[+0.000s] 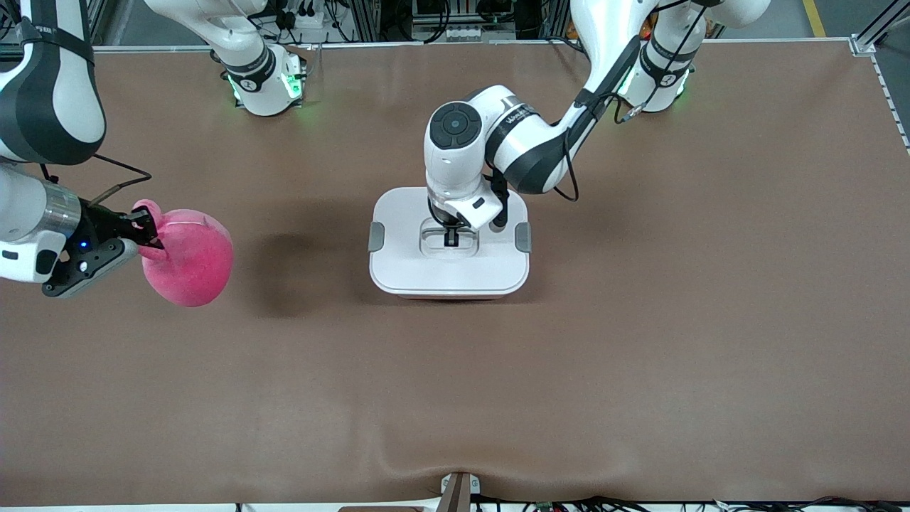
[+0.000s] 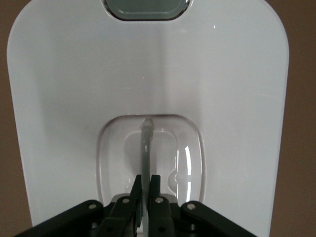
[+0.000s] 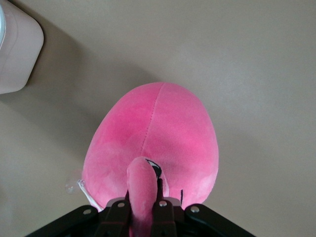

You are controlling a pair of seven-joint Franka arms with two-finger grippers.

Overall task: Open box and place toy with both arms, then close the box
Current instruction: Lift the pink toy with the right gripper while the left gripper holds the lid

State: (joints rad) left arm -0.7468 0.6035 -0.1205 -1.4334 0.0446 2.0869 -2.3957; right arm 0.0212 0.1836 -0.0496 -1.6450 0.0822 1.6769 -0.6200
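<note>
The round bright pink plush toy (image 1: 188, 259) hangs from the right gripper (image 1: 148, 229), above the brown table (image 1: 640, 341) near the right arm's end. The claw's fingers are pinched tight on one small ear flap (image 3: 140, 190). So the toy is lifted, not yet placed. At the table's middle sits the whitish, see-through tub with its white lid (image 1: 449, 242) on. The left gripper (image 1: 451, 235) is clamped on the clear recessed handle (image 2: 146, 148). Opening, placing and closing appear to remain.
</note>
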